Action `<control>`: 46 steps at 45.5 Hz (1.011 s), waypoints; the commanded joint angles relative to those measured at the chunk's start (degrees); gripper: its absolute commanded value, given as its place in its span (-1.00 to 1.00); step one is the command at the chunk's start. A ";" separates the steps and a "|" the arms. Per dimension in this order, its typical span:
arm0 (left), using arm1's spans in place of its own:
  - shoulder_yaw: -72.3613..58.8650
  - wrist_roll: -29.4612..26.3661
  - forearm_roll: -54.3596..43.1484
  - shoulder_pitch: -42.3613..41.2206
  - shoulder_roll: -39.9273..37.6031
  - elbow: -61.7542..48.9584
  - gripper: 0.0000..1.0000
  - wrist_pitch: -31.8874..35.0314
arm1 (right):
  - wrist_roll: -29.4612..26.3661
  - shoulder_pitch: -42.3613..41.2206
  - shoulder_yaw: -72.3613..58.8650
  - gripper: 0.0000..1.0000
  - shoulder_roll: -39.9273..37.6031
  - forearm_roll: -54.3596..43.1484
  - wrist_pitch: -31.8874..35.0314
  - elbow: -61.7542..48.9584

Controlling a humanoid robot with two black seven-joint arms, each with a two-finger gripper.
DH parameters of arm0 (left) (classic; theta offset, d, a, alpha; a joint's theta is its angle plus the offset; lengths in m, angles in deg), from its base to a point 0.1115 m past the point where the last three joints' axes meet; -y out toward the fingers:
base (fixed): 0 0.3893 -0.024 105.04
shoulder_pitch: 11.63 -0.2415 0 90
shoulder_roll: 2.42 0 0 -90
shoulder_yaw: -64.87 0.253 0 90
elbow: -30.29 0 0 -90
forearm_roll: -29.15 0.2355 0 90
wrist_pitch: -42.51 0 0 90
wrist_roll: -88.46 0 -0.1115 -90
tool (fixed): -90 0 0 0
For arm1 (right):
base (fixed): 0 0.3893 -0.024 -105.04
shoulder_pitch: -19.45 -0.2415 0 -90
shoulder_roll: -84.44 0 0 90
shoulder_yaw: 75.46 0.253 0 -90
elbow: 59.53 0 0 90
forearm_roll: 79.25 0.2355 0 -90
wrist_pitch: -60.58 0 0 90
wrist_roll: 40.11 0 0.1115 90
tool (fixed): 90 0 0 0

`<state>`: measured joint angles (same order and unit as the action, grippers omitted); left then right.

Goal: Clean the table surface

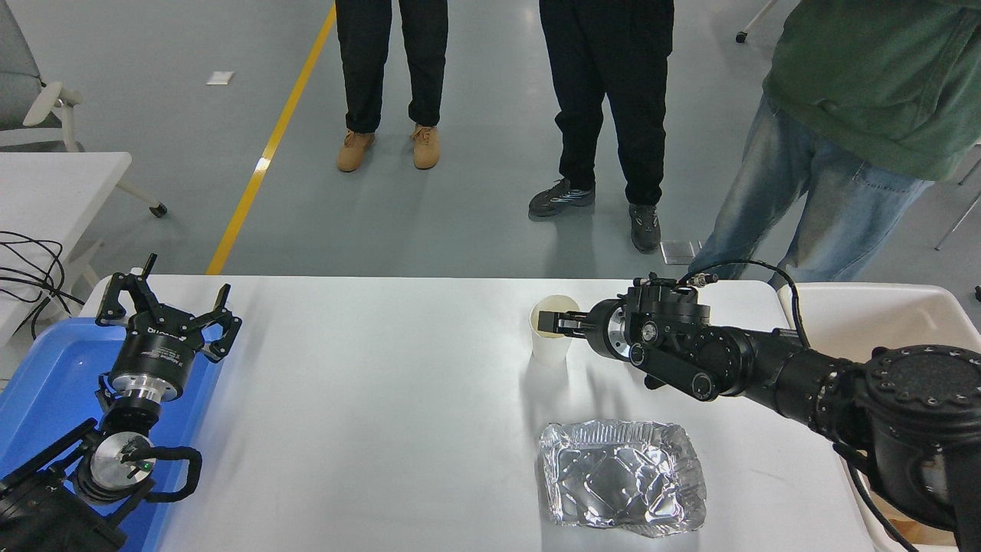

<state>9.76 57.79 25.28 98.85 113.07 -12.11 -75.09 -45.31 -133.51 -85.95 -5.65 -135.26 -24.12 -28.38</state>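
Barely started by the look of it. Still 3 bits of rubbish on the table surface (383,399): a white paper cup (552,337) upright toward the far edge, a brownish crumpled piece behind the right gripper, and a crumpled foil tray (622,477) nearer the front. Right gripper (553,322) at the cup's rim, can't tell whether clamped or apart. Left gripper (165,310) parked over the blue tray (46,383), fingers spread. Beige bin (866,314) waiting just off the right edge.

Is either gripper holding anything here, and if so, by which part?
The right gripper is at the paper cup's rim, one finger inside; whether it grips cannot be told. The left gripper holds nothing.
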 commanded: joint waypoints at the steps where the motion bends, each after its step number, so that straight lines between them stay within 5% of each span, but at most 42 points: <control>1: 0.00 0.00 0.00 0.00 0.00 -0.05 0.98 0.00 | 0.18 -0.40 -1.02 -0.08 -0.01 0.02 0.06 -0.21; 9: 0.00 0.00 0.00 0.00 0.00 -0.05 0.98 0.00 | 0.18 -1.19 -1.02 -0.22 -0.09 0.11 0.24 -0.03; 18: 0.00 0.00 0.00 0.00 0.00 -0.05 0.98 0.00 | 1.76 -1.63 -1.11 -1.00 -0.01 0.11 0.77 0.23; 46: 0.00 0.00 0.00 0.00 0.00 0.03 0.98 0.00 | 7.39 -8.57 -3.92 -1.00 -5.10 0.37 4.10 6.46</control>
<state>9.76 57.79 25.28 98.85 113.07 -12.11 -75.09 -39.14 -138.03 -90.14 -7.18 -135.02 -21.91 -26.56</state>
